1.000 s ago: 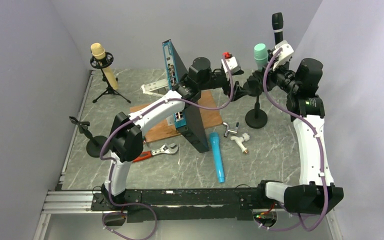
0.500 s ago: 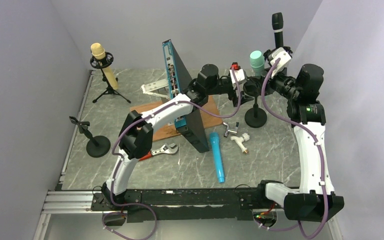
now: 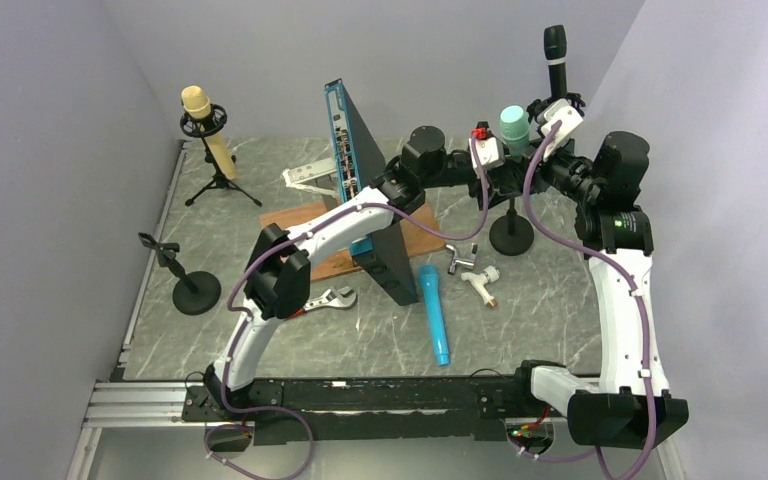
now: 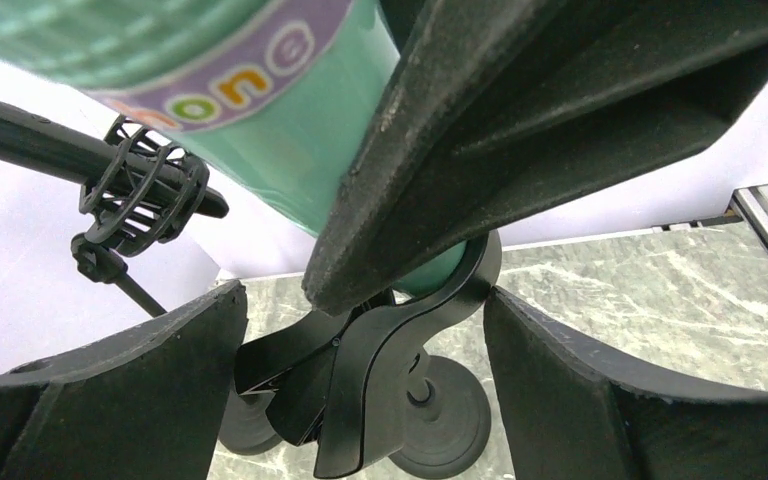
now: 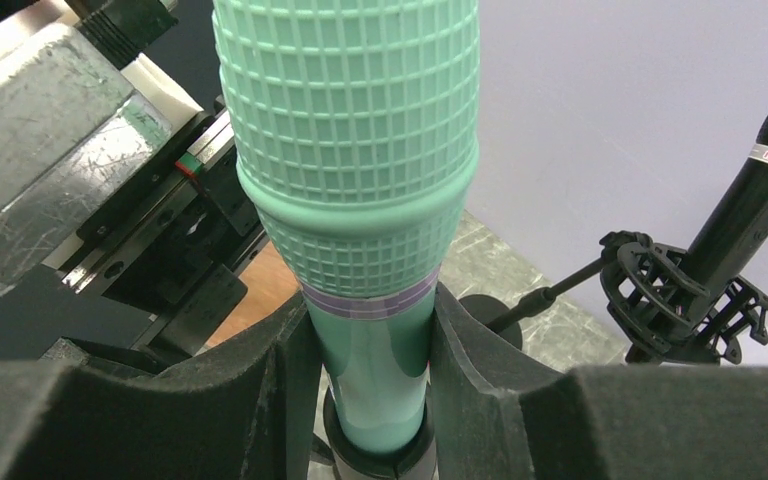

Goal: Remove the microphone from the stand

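The mint green microphone (image 3: 513, 122) stands upright in the black clip (image 4: 390, 370) of a stand with a round base (image 3: 512, 238). My right gripper (image 3: 528, 145) is shut on the microphone's handle (image 5: 370, 360), a finger pressed on each side just above the clip ring (image 5: 375, 455). My left gripper (image 3: 501, 172) reaches in from the left. In the left wrist view its jaws (image 4: 365, 300) sit around the clip, still wide open. One right finger (image 4: 560, 120) crosses that view, with the microphone (image 4: 290, 130) above it.
A black microphone in a shock mount (image 3: 556, 45) stands just behind, also in the right wrist view (image 5: 760, 190). A beige microphone on a tripod (image 3: 198, 110), a bare stand (image 3: 185, 290), an upright black box (image 3: 370, 200), a wooden board (image 3: 415, 225), a blue torch (image 3: 433, 310), a wrench (image 3: 325, 298) and a white fitting (image 3: 480, 280) are about.
My left arm has stretched to the right and brought its gripper up to the stand's clip. The microphone head and my right gripper have shifted slightly left and down.
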Available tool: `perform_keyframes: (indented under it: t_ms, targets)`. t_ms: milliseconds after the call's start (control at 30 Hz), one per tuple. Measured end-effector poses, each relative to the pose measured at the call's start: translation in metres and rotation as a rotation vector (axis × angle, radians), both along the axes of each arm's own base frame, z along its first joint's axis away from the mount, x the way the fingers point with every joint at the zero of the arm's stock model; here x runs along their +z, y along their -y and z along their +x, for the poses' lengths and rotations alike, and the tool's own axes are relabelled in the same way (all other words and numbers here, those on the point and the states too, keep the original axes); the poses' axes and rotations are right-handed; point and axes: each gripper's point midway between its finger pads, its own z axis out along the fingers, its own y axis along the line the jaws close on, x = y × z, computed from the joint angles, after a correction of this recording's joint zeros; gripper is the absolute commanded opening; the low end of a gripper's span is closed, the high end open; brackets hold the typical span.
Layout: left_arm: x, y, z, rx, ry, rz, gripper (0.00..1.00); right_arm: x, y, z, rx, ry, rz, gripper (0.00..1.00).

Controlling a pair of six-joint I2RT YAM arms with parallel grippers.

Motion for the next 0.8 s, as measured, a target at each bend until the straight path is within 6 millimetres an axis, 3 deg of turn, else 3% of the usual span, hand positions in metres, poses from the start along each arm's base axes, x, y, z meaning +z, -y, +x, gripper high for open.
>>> perform_keyframes:
  t_ms: [233,400,600,667,700,733,800]
  targets:
    - [-0.007,0.001,0.001,-0.004,0.025,0.027,0.91,0.0,0.0,0.0,0.0,0.0,-0.002,0.0]
    - [-0.02,0.003,0.006,0.0,0.003,0.06,0.79,0.0,0.0,0.0,0.002,-0.001,-0.001,0.0]
    - [-0.025,-0.001,0.015,0.02,0.016,0.07,0.49,-0.001,-0.001,-0.001,0.005,-0.002,-0.001,0.0]
    - [-0.026,-0.001,0.015,0.017,0.02,0.074,0.28,-0.002,0.001,0.0,-0.001,0.001,-0.007,0.0]
    - [-0.026,-0.001,0.015,0.015,0.022,0.075,0.05,-0.002,0.001,0.0,-0.002,0.001,-0.008,0.0]
    - [-0.026,-0.001,0.015,0.016,0.022,0.077,0.0,-0.002,0.001,0.0,-0.002,0.001,-0.007,0.0]
    - [-0.027,-0.001,0.015,0.017,0.024,0.078,0.0,-0.002,0.002,0.0,-0.003,0.002,-0.008,0.0]
